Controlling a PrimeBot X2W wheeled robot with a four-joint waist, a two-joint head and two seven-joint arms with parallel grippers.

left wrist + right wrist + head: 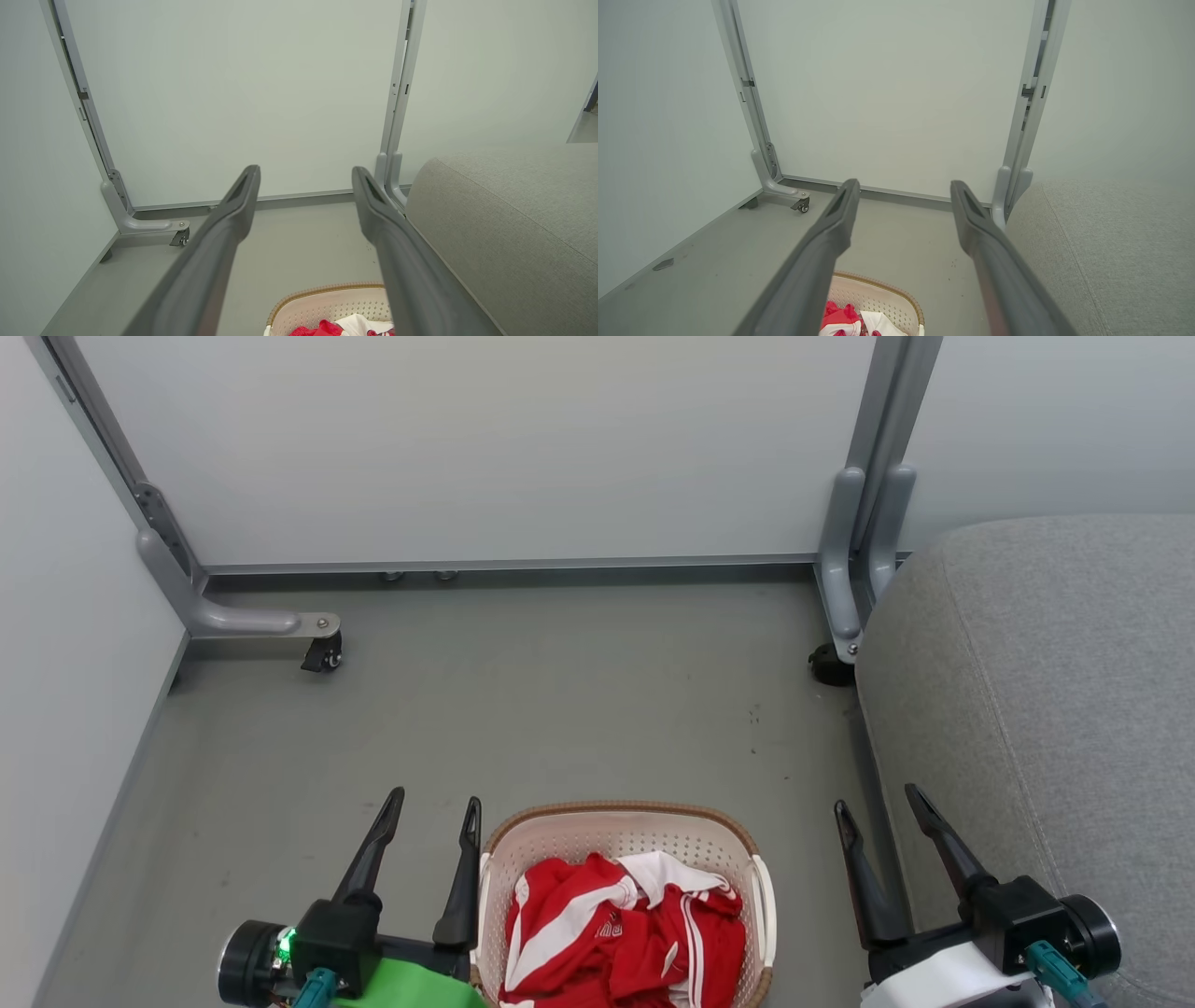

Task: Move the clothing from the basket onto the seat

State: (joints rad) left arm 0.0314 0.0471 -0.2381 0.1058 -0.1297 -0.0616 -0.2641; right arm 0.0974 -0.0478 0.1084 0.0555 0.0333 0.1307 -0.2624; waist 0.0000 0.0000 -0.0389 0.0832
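The left gripper (435, 798) and right gripper (876, 798) hover low, fingers spread apart and holding nothing. Between them the laundry basket (616, 809) stands on the grey floor (560, 709), with the crumpled red-and-white clothing (616, 933) inside it. The grey sofa cushion (1055, 709) lies to the robot's right, apart from the basket. Beyond stand pale partition panels (485, 448) on castered feet (322, 658).

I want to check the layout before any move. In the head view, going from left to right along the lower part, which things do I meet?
left gripper, open → basket with the clothing inside → right gripper, open → seat
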